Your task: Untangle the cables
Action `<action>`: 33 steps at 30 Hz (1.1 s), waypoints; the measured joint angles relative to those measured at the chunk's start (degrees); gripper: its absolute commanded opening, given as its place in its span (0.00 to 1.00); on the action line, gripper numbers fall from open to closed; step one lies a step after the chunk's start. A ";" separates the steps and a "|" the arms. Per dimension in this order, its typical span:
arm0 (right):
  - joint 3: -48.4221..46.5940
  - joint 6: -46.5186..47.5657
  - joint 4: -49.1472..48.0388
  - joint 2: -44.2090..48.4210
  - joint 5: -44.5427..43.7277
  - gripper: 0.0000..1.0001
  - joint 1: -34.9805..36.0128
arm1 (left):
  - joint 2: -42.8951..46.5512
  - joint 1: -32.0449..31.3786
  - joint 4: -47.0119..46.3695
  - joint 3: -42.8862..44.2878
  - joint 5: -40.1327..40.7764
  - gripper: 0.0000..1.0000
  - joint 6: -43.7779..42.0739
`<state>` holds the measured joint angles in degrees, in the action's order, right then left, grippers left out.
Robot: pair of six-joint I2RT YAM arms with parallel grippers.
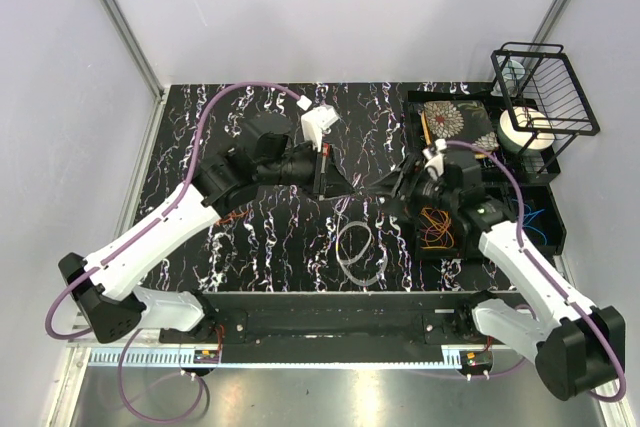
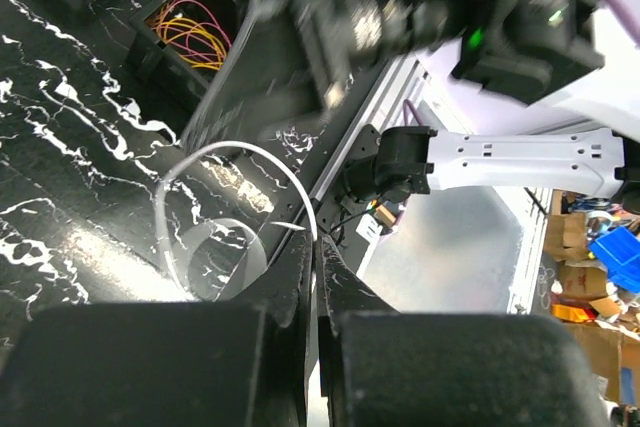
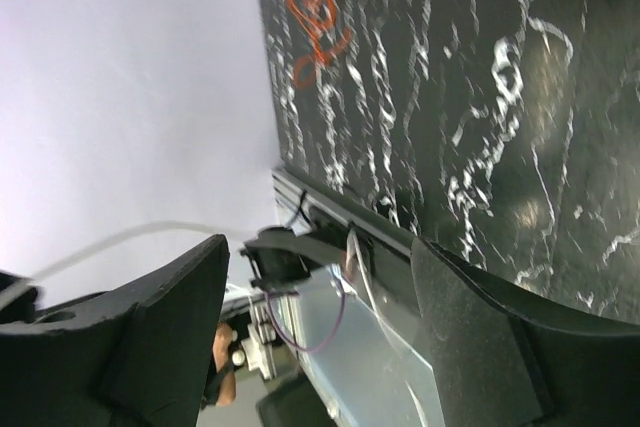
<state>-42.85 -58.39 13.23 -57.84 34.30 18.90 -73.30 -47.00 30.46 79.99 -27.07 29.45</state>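
— On the black marbled tabletop (image 1: 280, 237), where do the cables lie?

— A pale cable (image 2: 235, 145) lies in loose loops near the front edge, between the two arms. A bundle of orange cables (image 1: 435, 227) sits in a front compartment of the black tray (image 1: 540, 192) at the right side, and some blue cable (image 1: 530, 217) shows in the same tray, further to the right. The right wrist view shows also one orange-red cable (image 3: 315, 7), flat on the tabletop and well apart from that arm.

— And the left end effector (image 2: 312, 247)?

— Its two fingers are nearly closed, with a narrow gap. It is well above the tabletop, just beside the pale loops. One arc of the pale cable runs up to the fingertips, but I cannot tell if it is pinched there or only passes under them.

— The right end effector (image 3: 320, 247)?

— It stands wide — the two fingers are far from each other, and nothing is between them. A thin pale strand crosses the view over one finger; it is blurred, so I cannot say what it touches. In the top view this arm bends over the tray, with its wrist beside the orange bundle.
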 measured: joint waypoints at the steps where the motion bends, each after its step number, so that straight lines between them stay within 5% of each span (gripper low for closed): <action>1: 0.90 -0.22 -0.07 -0.22 -0.50 0.78 1.03 | -0.13 0.00 -0.61 -0.26 -0.20 0.00 0.33; 14: 4.57 0.17 -5.29 -6.16 -4.02 0.75 5.55 | -0.33 0.00 -3.17 -1.27 -1.88 0.00 2.16; 21: -0.50 6.78 -0.46 -7.76 -9.22 0.74 6.03 | -1.05 0.00 -2.73 -0.83 -1.86 0.00 2.03; 33: -3.52 13.64 0.59 -11.23 -10.19 0.62 10.05 | -2.21 0.00 -1.57 2.40 -1.81 0.00 1.40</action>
<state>-46.37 -44.75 13.82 -69.08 24.12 28.95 -75.50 -47.00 28.88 82.39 -28.88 30.85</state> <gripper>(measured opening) 0.656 0.008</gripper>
